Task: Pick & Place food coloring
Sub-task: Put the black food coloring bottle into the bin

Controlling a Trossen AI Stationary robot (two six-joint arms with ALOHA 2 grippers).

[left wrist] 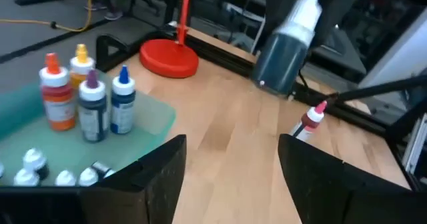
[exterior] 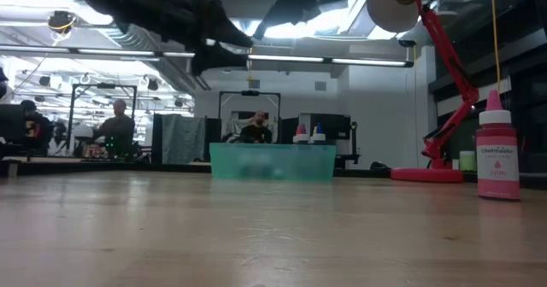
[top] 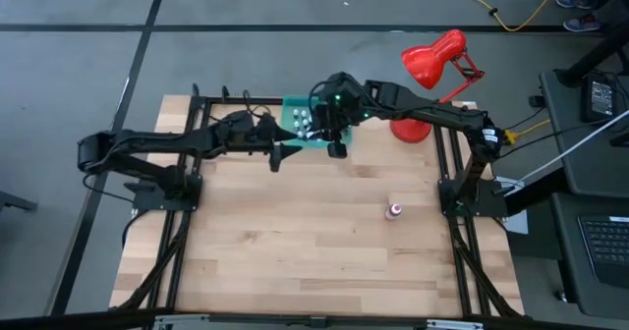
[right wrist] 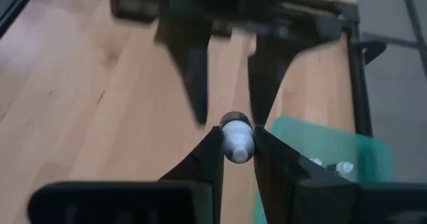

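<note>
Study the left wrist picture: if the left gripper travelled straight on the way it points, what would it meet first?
Probably the dark bottle held in the right gripper, hanging ahead of the open left gripper. Depth is unclear; missing that, it would pass over bare table towards the small red-bodied bottle.

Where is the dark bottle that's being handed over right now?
The dark bottle hangs cap-up in the right gripper, above the table beside the green tray, facing the open left gripper.

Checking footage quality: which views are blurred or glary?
Left wrist view: the dark bottle held by the right hand is blurred. Right wrist view: the left hand is soft. Low view: ceiling lights glare; the teal bin is hazy.
</note>
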